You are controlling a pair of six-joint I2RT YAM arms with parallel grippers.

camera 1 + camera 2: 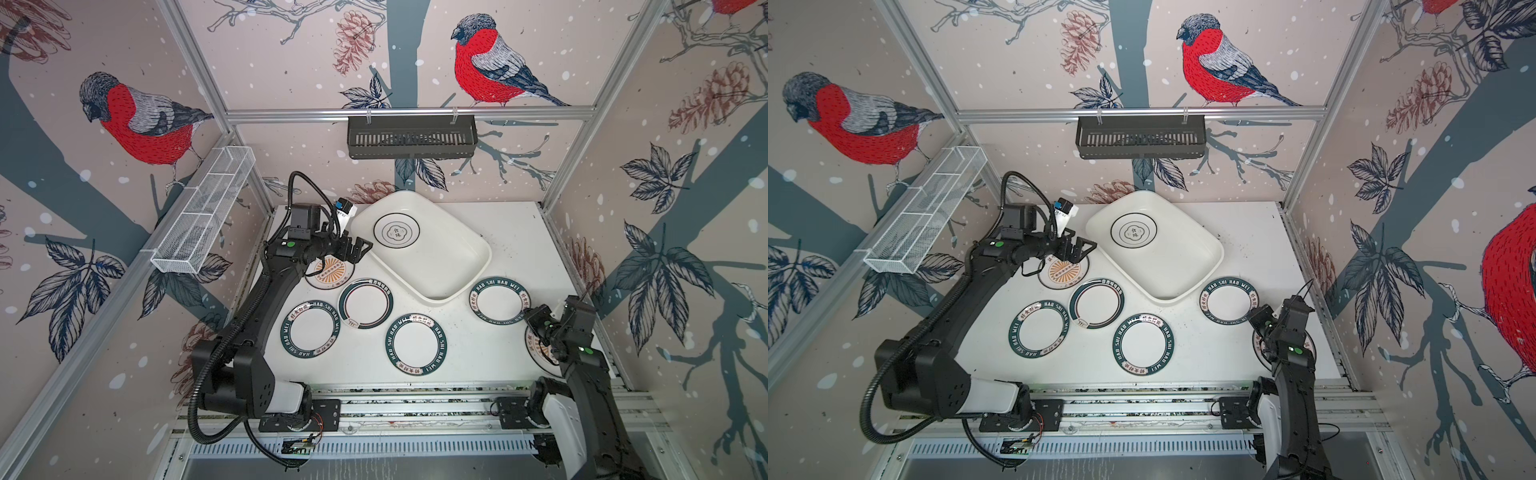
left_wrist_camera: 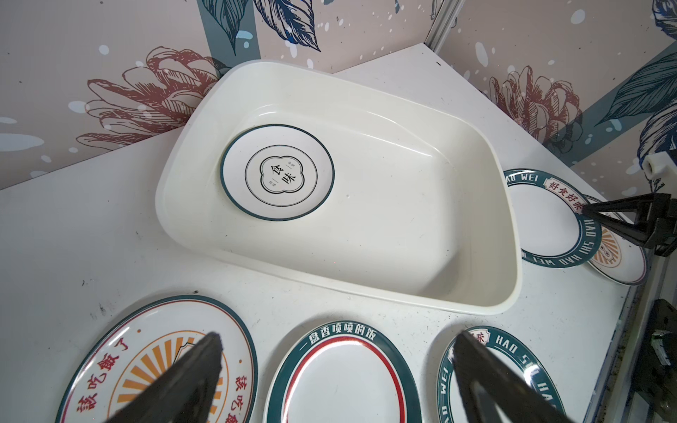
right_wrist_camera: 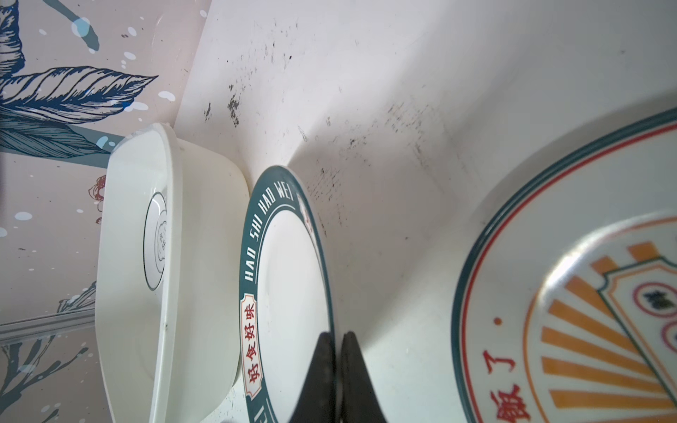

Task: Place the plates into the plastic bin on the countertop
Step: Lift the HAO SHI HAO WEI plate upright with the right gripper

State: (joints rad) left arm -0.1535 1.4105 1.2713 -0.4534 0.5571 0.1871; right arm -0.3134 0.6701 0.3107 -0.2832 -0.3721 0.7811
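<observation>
The white plastic bin (image 1: 457, 270) sits slantwise at the back of the countertop (image 1: 478, 353), and one thin-rimmed plate (image 1: 396, 230) lies inside it (image 2: 277, 172). Several plates lie on the countertop in both top views. On the right, my right gripper (image 3: 339, 335) is shut on the near rim of a teal lettered plate (image 1: 496, 300) (image 3: 289, 278). A sunburst plate (image 3: 586, 311) lies partly under that arm. My left gripper (image 1: 361, 249) (image 2: 337, 335) hangs open beside the bin's left edge, above another sunburst plate (image 1: 328, 276) and a red-ringed plate (image 2: 344, 381).
A black slotted basket (image 1: 411, 139) hangs on the back rail. A white wire mesh basket (image 1: 203, 216) is fixed to the left wall. Two more lettered plates (image 1: 311, 330) (image 1: 415, 345) lie near the front. Aluminium rails (image 1: 415, 399) edge the front.
</observation>
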